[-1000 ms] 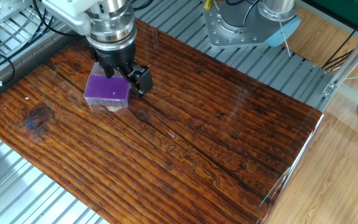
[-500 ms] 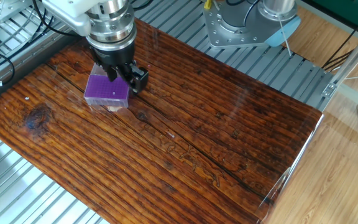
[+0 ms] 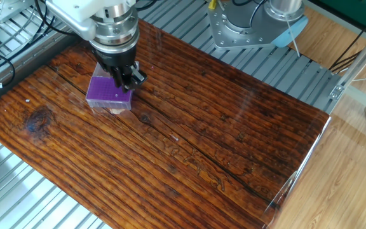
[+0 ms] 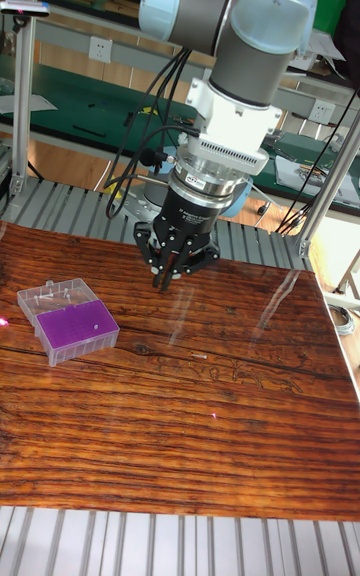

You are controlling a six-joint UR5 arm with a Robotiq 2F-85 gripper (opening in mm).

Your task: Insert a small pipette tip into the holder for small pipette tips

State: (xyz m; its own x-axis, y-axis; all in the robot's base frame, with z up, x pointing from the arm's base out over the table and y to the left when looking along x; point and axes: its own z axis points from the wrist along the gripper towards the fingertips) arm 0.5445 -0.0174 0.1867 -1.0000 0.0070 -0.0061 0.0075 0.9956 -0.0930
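On the wooden tabletop (image 3: 234, 140), toward its far left corner, sits the holder for small pipette tips (image 3: 110, 92), purple plate up, clear lid open behind it. The gripper (image 4: 164, 281) hangs above the wood, fingers drawn together; no tip discernible between them.

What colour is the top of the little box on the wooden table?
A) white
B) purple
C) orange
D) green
B: the small clear box has a purple top plate dotted with tiny holes, seen in both views on the wooden table.
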